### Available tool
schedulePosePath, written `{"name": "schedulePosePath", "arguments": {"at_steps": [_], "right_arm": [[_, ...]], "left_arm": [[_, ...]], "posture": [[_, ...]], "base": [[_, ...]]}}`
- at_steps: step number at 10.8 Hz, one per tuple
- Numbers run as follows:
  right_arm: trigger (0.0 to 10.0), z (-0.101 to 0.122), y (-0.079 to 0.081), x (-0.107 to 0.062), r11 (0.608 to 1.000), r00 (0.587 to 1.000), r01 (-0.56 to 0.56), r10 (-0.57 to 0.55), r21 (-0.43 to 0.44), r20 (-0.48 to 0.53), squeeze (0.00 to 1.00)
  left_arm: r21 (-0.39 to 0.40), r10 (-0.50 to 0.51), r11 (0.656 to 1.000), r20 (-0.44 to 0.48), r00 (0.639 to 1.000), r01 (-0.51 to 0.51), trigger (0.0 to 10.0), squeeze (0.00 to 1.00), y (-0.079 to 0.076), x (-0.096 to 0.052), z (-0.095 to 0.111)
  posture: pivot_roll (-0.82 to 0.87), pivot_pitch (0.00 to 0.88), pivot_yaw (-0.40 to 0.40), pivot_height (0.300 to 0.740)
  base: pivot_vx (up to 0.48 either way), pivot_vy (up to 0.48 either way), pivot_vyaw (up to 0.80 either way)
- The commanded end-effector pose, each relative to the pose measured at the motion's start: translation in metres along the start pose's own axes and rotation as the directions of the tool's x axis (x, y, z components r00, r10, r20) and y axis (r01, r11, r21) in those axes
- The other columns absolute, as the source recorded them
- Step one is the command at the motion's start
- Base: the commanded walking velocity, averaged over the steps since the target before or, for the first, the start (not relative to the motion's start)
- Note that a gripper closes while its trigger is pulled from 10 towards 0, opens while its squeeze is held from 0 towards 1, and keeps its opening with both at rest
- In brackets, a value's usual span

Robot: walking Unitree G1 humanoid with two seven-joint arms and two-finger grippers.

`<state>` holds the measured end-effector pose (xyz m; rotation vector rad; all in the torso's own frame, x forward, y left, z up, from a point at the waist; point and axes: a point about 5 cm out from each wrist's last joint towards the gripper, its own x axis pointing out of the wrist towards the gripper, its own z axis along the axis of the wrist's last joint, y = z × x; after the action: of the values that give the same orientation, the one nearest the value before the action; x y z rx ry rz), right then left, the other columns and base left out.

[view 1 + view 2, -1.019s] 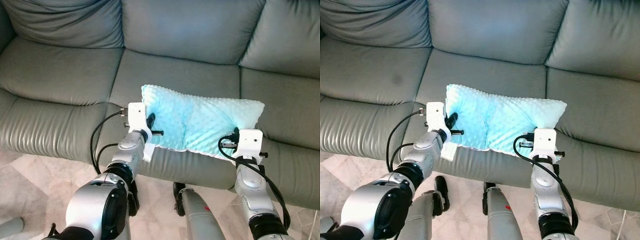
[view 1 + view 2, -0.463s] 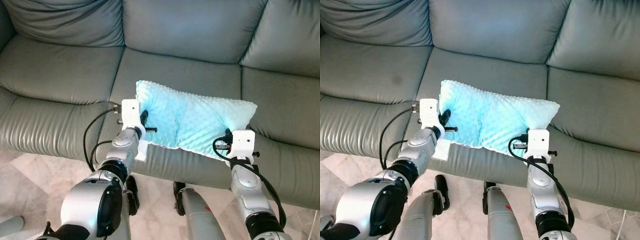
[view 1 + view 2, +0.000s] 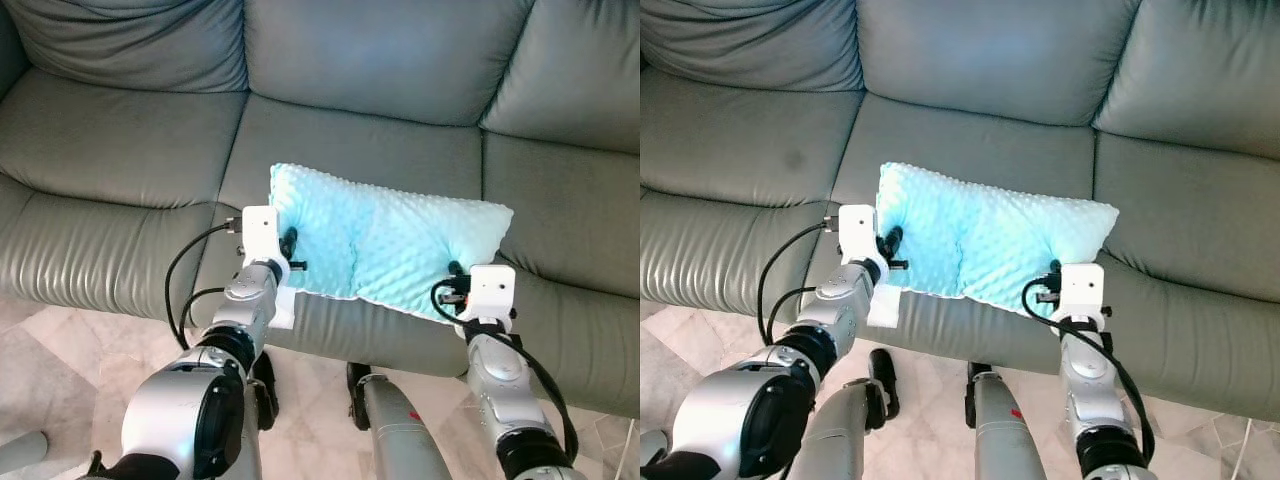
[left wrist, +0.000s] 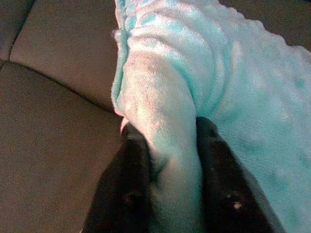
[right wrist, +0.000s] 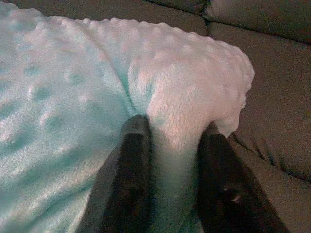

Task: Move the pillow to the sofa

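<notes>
A light turquoise dotted pillow [image 3: 385, 245] lies across the front of the grey sofa's middle seat cushion [image 3: 350, 160]. My left gripper [image 3: 288, 248] is shut on the pillow's left end, and its black fingers [image 4: 133, 160] pinch a fold of the fabric [image 4: 165, 131]. At the pillow's right front corner my right gripper [image 3: 456, 272] is shut on the fabric too, with both fingers [image 5: 133, 145] squeezing a bunched corner [image 5: 180, 111]. The pillow rests on the seat between both arms.
The grey leather sofa has a left seat [image 3: 110, 150], a right seat [image 3: 565, 200] and back cushions [image 3: 380, 50]. Its front edge [image 3: 100, 270] is just ahead of me. A beige tiled floor [image 3: 60, 390] lies below, and my own legs [image 3: 390, 430] show at the bottom.
The pillow has shifted slightly left with both grippers still holding it. Over the last half second the arms have moved a little.
</notes>
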<state>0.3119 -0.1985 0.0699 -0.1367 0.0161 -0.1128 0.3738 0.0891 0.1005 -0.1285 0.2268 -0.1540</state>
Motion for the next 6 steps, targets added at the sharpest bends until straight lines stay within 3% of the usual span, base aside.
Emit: {"name": "schedulePosePath", "arguments": {"at_steps": [1,6], "right_arm": [[10.0,-0.015,-0.004,-0.009,1.0,0.998,0.014,-0.014,0.004,-0.054,1.0],[10.0,-0.021,-0.011,-0.013,1.0,0.997,0.025,-0.025,-0.001,-0.073,1.0]], "left_arm": [[0.007,0.02,1.0,-0.058,0.998,-0.019,10.0,1.0,0.004,-0.006,-0.02],[0.051,0.086,0.995,-0.061,0.994,-0.083,10.0,1.0,0.018,-0.009,-0.025]], "posture": [[-0.2,0.49,0.035,0.74],[-0.19,0.493,0.031,0.74]], "base": [[0.0,0.0,0.0],[0.0,0.0,0.0]]}}
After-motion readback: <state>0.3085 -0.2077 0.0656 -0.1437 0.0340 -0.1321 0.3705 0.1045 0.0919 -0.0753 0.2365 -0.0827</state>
